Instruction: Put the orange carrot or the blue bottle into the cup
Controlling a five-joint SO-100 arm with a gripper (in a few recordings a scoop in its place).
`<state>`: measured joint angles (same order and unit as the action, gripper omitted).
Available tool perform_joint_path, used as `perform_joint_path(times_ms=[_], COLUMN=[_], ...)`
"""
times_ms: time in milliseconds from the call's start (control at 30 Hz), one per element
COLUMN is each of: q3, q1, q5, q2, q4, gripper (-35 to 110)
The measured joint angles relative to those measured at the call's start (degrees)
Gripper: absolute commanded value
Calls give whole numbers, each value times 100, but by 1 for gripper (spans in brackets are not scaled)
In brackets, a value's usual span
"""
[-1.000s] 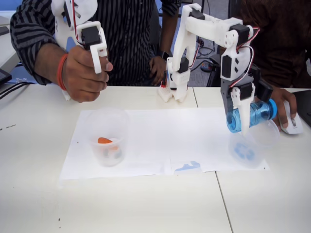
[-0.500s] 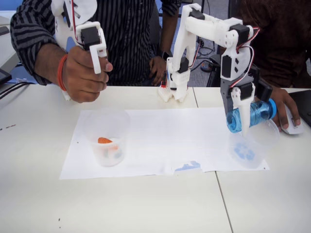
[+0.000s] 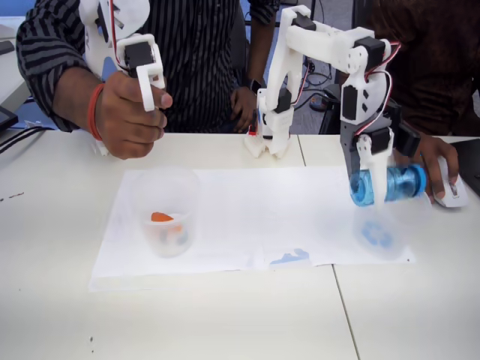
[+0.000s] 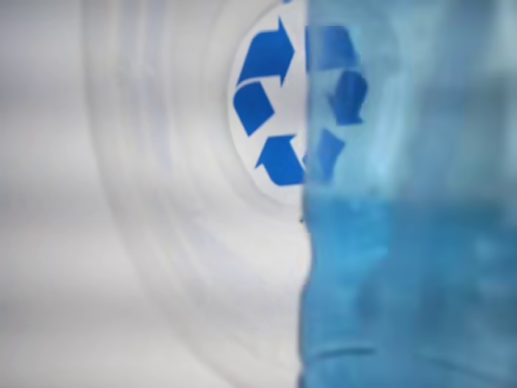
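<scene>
The blue bottle (image 3: 390,184) lies level in the air at the right of the fixed view, with my gripper (image 3: 377,195) shut on it. Directly under it stands the cup (image 3: 379,232), clear, with blue recycling arrows on it. In the wrist view the bottle (image 4: 404,242) is a blurred blue mass on the right, and I look down into the cup (image 4: 161,202) onto the arrows at its bottom. The orange carrot (image 3: 161,217) lies inside another clear cup (image 3: 163,214) on the left of the white paper.
A white paper sheet (image 3: 247,210) covers the table's middle and carries a small blue mark (image 3: 291,257) near its front edge. A person's hand (image 3: 441,165) rests by a white mouse (image 3: 451,191) just right of the bottle. My arm's base (image 3: 268,139) stands at the back.
The bottle has tipped from slightly slanted to level and sunk a little over the cup. The cup still stands under it. The paper's front-left corner has shifted slightly.
</scene>
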<state>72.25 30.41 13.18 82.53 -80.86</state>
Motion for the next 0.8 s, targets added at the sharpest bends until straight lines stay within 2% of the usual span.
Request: perform_joint_path(times_ms=[600, 800], q3=[0, 0], q1=[0, 0], q5=[0, -88], q2=[18, 606], q4=[0, 0], gripper=[42, 42])
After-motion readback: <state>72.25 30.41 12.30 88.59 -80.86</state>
